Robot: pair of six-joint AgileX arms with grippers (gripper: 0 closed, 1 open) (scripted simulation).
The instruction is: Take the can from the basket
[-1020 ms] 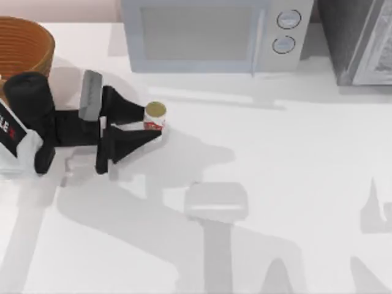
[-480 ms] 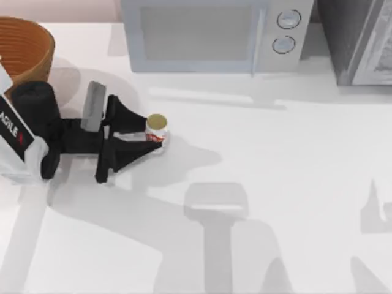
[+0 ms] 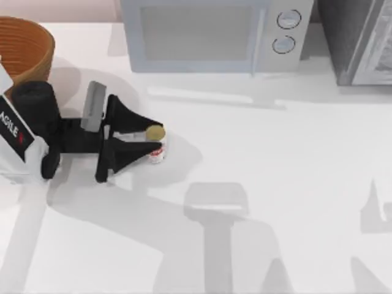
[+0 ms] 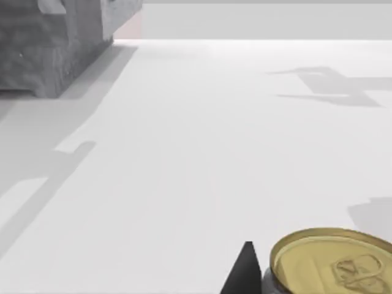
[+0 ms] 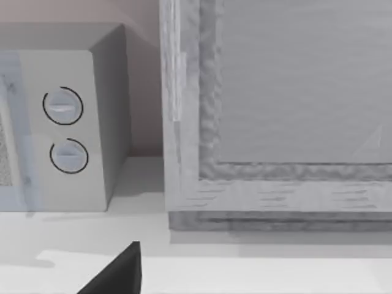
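- The left arm's white housing carries white lettering on a black panel with a red mark, cut off at the top view's left edge; only part of it, something like "AGILE", can be read.
- The can (image 3: 155, 142) has a white side with red marks, too small to read as words, and a golden-yellow top with an embossed pull-tab shape in the left wrist view (image 4: 334, 264).
- The microwave (image 3: 214, 33) at the back of the worktop (image 3: 275, 184) shows two round dials on its front panel, with no legible writing.
- The left gripper (image 3: 153, 139) lies low over the left part of the worktop, pointing toward the top view's right, its fingers closed narrowly around the can.
- The can looks upright between the fingers, its base at or near the worktop; whether it touches cannot be told.
- The can is out of the basket (image 3: 24, 46), which sits at the worktop's back left corner, cut by the top view's left edge, well apart from the can.
- In front of and to the right of the can, the worktop is wide, bare white surface crossed by grey shadows.
- A grey textured cabinet (image 3: 361, 40) stands at the back right beside the microwave.
- In the right wrist view, one dark fingertip (image 5: 119, 272) faces the microwave and cabinet; I cannot tell how far its fingers are apart.
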